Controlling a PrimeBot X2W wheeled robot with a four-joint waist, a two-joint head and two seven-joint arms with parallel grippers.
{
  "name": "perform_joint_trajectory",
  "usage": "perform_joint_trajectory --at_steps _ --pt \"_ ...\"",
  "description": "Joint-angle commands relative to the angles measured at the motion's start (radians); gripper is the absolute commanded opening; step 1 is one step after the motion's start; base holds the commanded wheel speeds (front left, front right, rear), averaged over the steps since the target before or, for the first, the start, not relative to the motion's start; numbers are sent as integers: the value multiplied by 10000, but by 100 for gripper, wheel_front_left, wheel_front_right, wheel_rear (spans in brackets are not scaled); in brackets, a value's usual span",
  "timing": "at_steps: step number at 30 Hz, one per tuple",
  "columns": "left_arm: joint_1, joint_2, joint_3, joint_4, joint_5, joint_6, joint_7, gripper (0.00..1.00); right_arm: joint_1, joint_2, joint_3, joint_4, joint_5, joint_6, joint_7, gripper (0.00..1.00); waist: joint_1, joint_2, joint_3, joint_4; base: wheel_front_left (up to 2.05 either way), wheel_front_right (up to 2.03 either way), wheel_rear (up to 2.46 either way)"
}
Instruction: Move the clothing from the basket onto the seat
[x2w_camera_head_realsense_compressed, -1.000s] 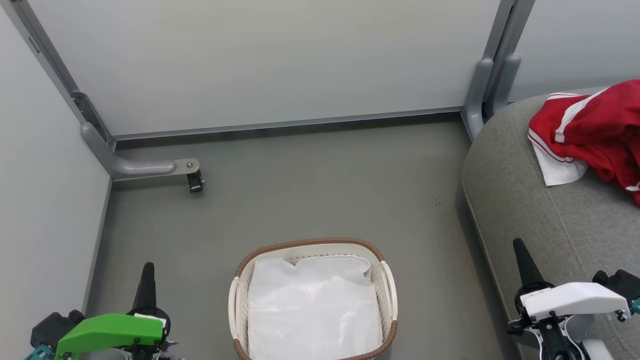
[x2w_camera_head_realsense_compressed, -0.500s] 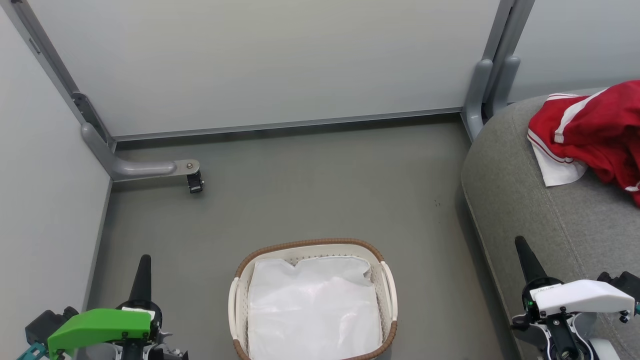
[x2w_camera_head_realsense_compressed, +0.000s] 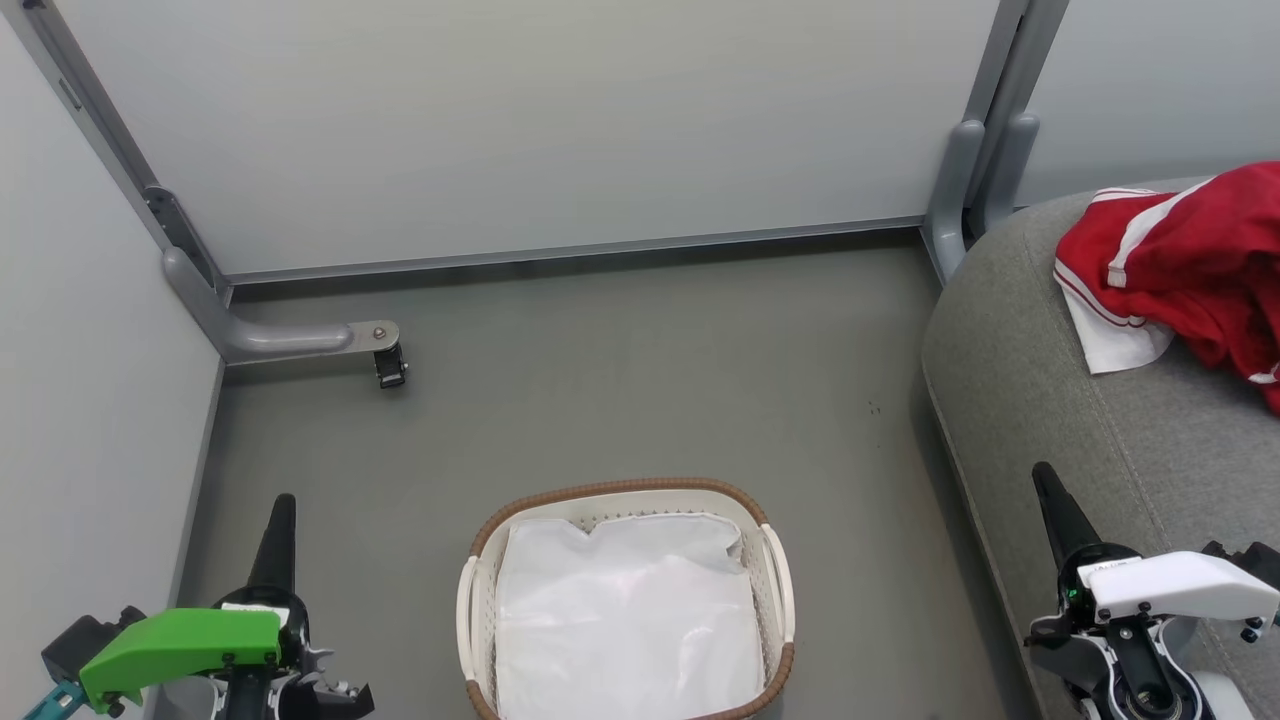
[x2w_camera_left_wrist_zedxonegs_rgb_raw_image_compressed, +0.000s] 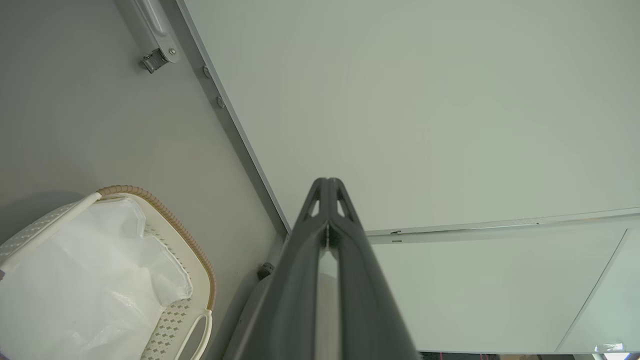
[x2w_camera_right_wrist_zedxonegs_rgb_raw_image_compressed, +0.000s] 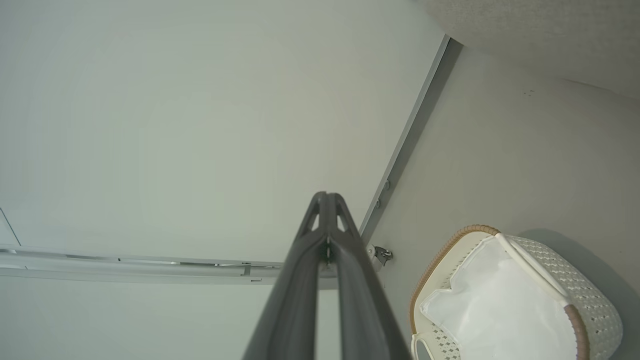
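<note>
Up and to the right of the right gripper (x2w_camera_head_realsense_compressed: 1048, 485), in the head view, the clothing (x2w_camera_head_realsense_compressed: 1190, 265) lies bunched on the seat (x2w_camera_head_realsense_compressed: 1110, 480), its long axis running off rightward past the frame edge. That gripper, pinched together and empty, hangs over the seat's near edge and is much the nearer one. Well to its left the basket (x2w_camera_head_realsense_compressed: 620, 490) holds a white liner (x2w_camera_head_realsense_compressed: 625, 620); beyond it the left gripper (x2w_camera_head_realsense_compressed: 280, 515) is likewise closed on nothing. Left wrist view: left gripper (x2w_camera_left_wrist_zedxonegs_rgb_raw_image_compressed: 327, 187) pressed tip to tip, basket rim down-left of it. Right wrist view: right gripper (x2w_camera_right_wrist_zedxonegs_rgb_raw_image_compressed: 327, 200) meeting likewise, basket lower right, seat upper right — so I judge the transfer not yet done.
</note>
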Motion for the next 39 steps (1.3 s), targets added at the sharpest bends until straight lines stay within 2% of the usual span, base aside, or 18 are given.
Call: perform_joint_trajectory --at_steps 1,30,39 --pt "-192 10 89 -88 -177 -93 73 0 -104 -75 -48 -84 224 -4 77 0 0 0 -3 0 0 0 0" --pt "-459 -39 453 -118 -1899 -267 612 0 -202 -67 -315 -111 2196 -7 644 0 0 0 -55 -13 0 0 0" --pt "-436 -38 449 -114 -1907 -266 630 0 -198 -52 -327 -108 2196 -7 662 0 0 0 -57 -14 0 0 0"
